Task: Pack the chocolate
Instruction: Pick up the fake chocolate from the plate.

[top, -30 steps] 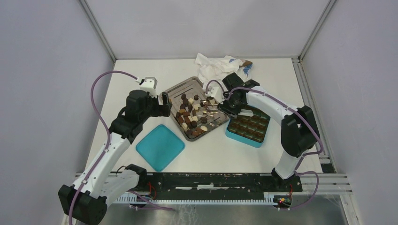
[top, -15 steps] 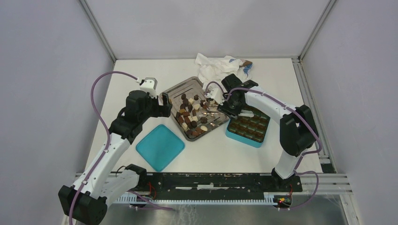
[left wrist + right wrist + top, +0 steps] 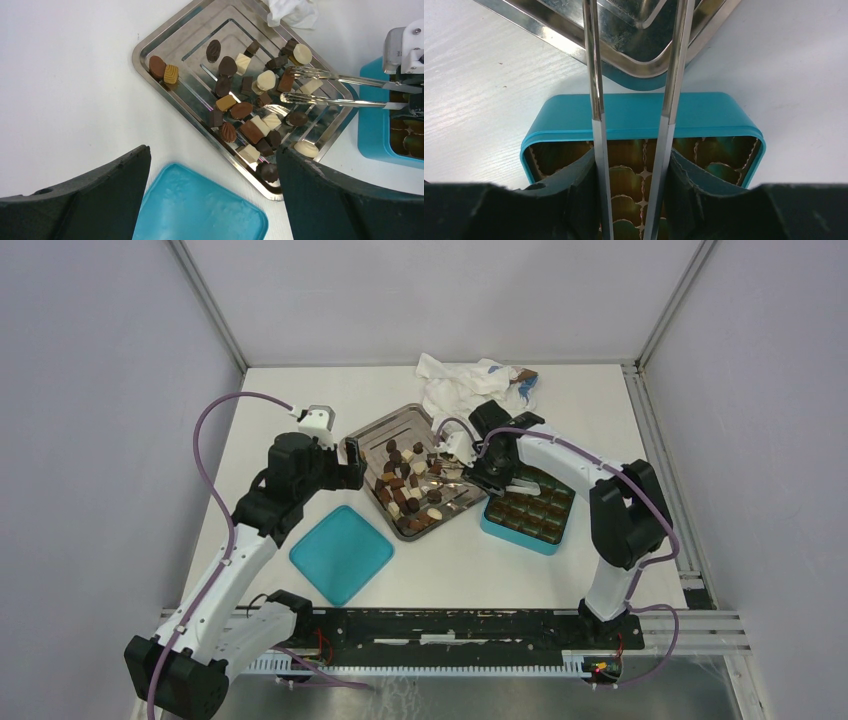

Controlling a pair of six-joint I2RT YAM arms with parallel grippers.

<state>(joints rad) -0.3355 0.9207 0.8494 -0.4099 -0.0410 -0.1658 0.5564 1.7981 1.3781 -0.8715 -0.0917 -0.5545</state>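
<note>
My right jaws gripped the tongs (image 3: 597,130) over the tray (image 3: 200,30); my left jaws gaped empty. The chocolate (image 3: 248,131) looked light, slick and brittle, so I judged it best pinched gently across its sides.

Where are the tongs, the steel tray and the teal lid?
tongs (image 3: 340,76), left wrist view, upper blade.
steel tray (image 3: 185,50), left wrist view, bare floor.
teal lid (image 3: 200,210), left wrist view, middle.

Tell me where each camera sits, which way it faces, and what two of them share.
Top external: high behind the bases, looking down at the table; left arm and right arm show.
Left wrist: above the tray of chocolate, looking down; open left claw frames the bottom.
Right wrist: looks along the tongs, over the teal box toward the tray; right claw grips them.
Shared: all three show tray and tongs.
</note>
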